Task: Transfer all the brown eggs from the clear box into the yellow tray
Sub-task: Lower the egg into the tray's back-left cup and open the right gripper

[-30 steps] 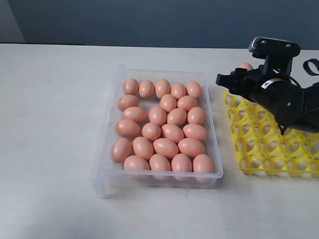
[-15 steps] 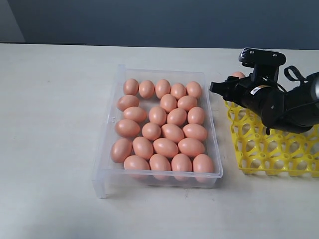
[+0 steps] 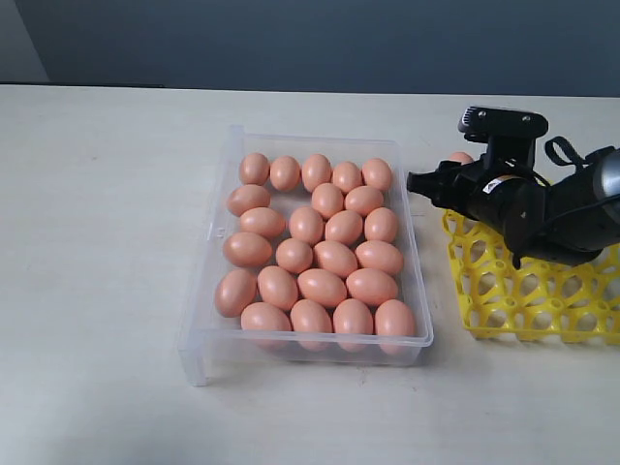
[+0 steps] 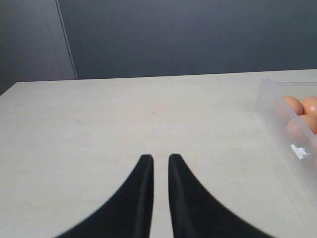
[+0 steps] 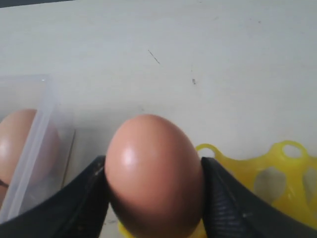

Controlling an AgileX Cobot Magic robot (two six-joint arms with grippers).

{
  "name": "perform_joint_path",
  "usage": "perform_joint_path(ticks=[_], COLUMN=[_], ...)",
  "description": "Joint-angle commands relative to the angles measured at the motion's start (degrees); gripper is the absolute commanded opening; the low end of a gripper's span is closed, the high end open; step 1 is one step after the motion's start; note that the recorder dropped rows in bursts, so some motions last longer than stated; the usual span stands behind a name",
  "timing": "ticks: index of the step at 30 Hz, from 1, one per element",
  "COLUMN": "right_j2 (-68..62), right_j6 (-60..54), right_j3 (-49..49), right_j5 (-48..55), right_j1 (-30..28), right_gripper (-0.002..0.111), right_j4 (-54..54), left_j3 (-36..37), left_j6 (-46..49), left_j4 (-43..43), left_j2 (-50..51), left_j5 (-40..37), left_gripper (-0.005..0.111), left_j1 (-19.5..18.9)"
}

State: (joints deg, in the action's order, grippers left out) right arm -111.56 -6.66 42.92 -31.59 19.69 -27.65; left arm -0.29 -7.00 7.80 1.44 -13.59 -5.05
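Right wrist view | brown egg clamped between right gripper jaws | left gripper slightly open

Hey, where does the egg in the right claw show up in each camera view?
Exterior: the egg is a sliver at right, above the yellow tray's back-left corner.
Left wrist: not in it.
Right wrist: fills the picture's lower middle, gripped in the right claw.
Shared landmark: the clear box, in all three.

Right claw gripping egg, left claw slightly open
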Motion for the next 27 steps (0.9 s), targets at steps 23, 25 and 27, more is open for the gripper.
perform_joint_path(ticks=[23,25,27], right_j2=[0.1,0.1,0.4], right_j6=[-2.8,-2.8,-2.8], right_j3=[0.4,0.4,0.4], right_j5=[2.8,2.8,2.8], right_j1=[-0.3,-0.3,-0.3], right_gripper=[0.058,0.058,0.058], right_j4=[-0.7,-0.7,-0.7], left_j3=[0.3,0.3,0.3], left_j6=[-0.1,-0.1,-0.1], left_j4=[0.0,0.0,0.0], left_j2=[0.1,0.1,0.1], left_j5=[-0.1,-0.1,-0.1], left_gripper=[0.012,0.012,0.012], left_j1=[0.0,0.0,0.0])
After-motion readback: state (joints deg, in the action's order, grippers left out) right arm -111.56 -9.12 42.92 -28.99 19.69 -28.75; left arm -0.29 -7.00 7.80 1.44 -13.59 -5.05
